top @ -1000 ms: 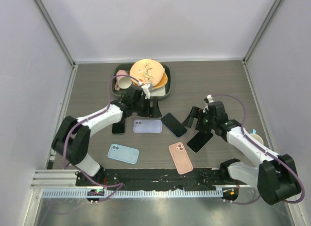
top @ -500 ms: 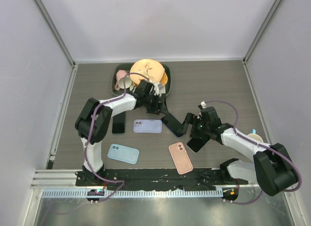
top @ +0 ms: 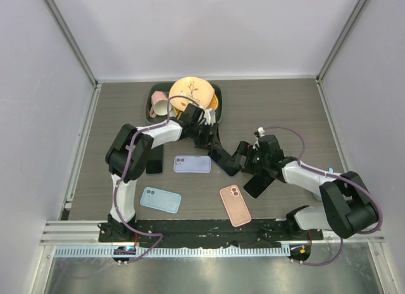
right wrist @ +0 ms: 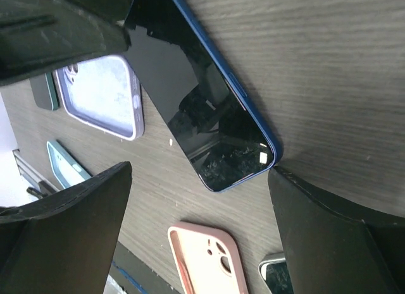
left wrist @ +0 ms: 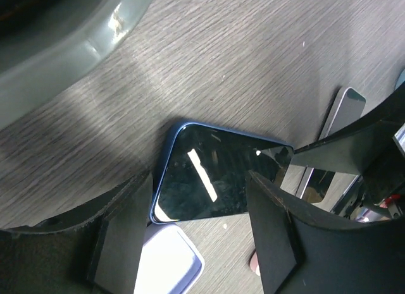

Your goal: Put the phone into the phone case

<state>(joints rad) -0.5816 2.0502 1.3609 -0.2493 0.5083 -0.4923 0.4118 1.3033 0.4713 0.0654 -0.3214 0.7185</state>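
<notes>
A dark phone with a blue edge (top: 228, 167) lies screen up on the wood table, between both grippers. My left gripper (top: 212, 148) is open over its far end; the left wrist view shows the phone (left wrist: 215, 180) just beyond the spread fingers (left wrist: 272, 237). My right gripper (top: 242, 158) is open at its near right end; the right wrist view shows the phone (right wrist: 209, 117) ahead of my gripper (right wrist: 202, 237). An empty lilac case (top: 192, 164) lies just left of the phone. A pink case (top: 235, 205) and a light blue case (top: 160, 200) lie nearer.
A grey tray (top: 218, 107) with plates and a cup stands at the back, close behind my left gripper. A silver-edged phone (top: 258, 183) lies under my right arm. Another dark phone (top: 154, 161) lies left of the lilac case. A cup (top: 333, 178) stands at the right.
My left gripper has moved right and down, onto the blue-edged phone's far end. My right gripper has moved left to the phone's other end. The phones and cases have not moved.
</notes>
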